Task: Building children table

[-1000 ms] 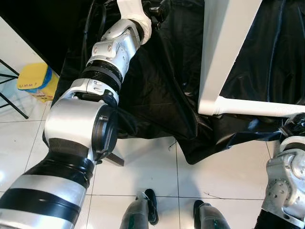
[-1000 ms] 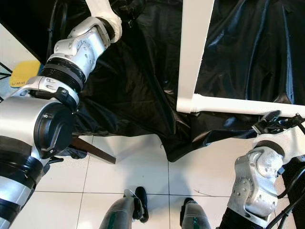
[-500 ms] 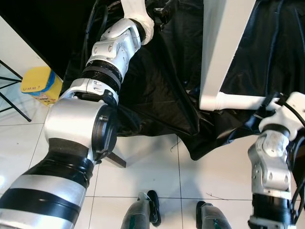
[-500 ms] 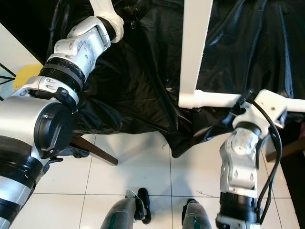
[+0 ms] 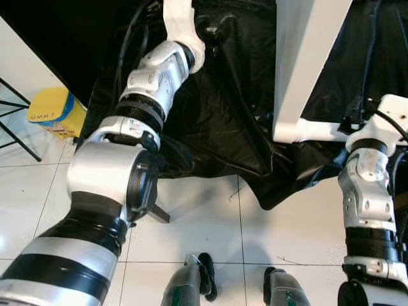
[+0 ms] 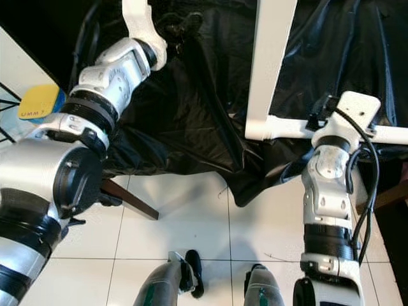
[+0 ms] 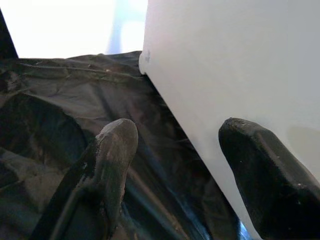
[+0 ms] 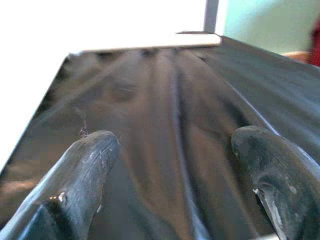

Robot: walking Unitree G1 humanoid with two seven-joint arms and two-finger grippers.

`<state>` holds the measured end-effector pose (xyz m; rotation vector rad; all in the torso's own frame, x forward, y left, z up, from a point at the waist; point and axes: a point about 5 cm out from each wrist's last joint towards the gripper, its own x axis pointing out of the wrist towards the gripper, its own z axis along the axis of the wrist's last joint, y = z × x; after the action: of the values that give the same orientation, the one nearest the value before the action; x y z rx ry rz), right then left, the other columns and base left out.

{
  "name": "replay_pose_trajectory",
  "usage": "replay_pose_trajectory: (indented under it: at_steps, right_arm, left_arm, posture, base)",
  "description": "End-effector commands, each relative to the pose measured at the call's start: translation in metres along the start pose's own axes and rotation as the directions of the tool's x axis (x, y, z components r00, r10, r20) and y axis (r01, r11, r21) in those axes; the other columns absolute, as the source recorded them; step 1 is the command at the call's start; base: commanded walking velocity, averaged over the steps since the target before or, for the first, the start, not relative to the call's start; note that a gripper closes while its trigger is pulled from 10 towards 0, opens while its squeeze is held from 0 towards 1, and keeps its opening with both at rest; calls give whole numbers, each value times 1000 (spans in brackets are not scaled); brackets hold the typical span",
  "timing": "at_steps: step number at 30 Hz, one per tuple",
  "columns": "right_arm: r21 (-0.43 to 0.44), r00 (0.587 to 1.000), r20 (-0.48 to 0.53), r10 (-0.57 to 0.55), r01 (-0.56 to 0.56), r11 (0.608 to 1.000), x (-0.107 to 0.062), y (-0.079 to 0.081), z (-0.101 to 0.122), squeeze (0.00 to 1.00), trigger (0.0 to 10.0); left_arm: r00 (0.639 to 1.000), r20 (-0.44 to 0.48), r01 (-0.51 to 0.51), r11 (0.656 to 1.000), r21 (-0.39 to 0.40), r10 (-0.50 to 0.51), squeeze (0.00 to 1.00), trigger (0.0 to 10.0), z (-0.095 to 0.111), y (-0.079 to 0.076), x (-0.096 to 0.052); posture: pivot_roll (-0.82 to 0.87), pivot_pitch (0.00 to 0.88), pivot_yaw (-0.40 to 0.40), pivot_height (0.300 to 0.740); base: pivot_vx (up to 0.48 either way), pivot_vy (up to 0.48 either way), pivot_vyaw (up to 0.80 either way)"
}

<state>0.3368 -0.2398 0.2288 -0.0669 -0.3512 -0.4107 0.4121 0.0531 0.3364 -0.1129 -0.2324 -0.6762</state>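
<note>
Our left arm point(image 5: 121, 191) is a chain of brushed silver shells split by black ribbed rings, with a round black cap on its biggest joint and a white wrist link point(image 5: 182, 25) trailing black cables. Our right arm point(image 6: 328, 191) has the same silver casing with small dark screws, a white wrist block point(image 6: 354, 111) and looped black cable. Our fingers point(image 7: 112, 160) are matte black, scuffed and rounded. Our feet point(image 5: 197, 287) are grey-green shells edged black.
</note>
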Motion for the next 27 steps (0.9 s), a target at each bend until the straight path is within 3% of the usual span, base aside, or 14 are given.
replay_pose_trajectory:
  at_steps: [1, 6, 11, 14, 16, 20, 27]
  right_arm:
    - [5, 998, -20, 63, -63, 998, 3, 5, -7, 0, 10000]
    - [4, 987, -4, 162, -162, 987, 14, 17, -6, 0, 10000]
    - [4, 983, 30, 183, -183, 983, 19, 18, -1, 0, 10000]
    - [13, 984, 71, 163, -165, 986, 23, 13, 6, 0, 10000]
    - [20, 982, 134, 129, -133, 991, 26, 3, 14, 0, 10000]
    - [17, 978, 188, 93, -98, 995, 28, -10, 20, 0, 10000]
    - [26, 968, 246, 51, -60, 998, 28, -24, 23, 0, 10000]
  left_arm:
    - [982, -25, 186, 982, 26, -186, 0, 10000, -7, -7, -4]
    - [977, -47, 208, 977, 36, -207, 0, 10000, -21, -5, -12]
    - [982, -26, 186, 982, 37, -185, 0, 10000, -22, 3, -19]
    - [989, -6, 146, 989, 31, -145, 0, 10000, -21, 16, -29]
    - [995, -3, 100, 993, 69, -100, 0, 10000, -21, 31, -42]
    - [998, 4, 63, 991, 116, -64, 0, 10000, -18, 44, -57]
    - [996, 57, 52, 974, 220, -66, 0, 10000, -6, 47, -80]
  posture:
    - [-50, 168, 106, 740]
    - [-43, 166, 100, 740]
    - [-40, 163, 94, 740]
    - [-38, 162, 91, 740]
    - [-38, 158, 91, 740]
    - [-40, 158, 88, 740]
    - [-42, 148, 81, 740]
  base:
    - [0, 0, 0]
    - [0, 0, 0]
    - [0, 0, 0]
    - [0, 0, 0]
    - [0, 0, 0]
    - [0, 0, 0]
    - [0, 0, 0]
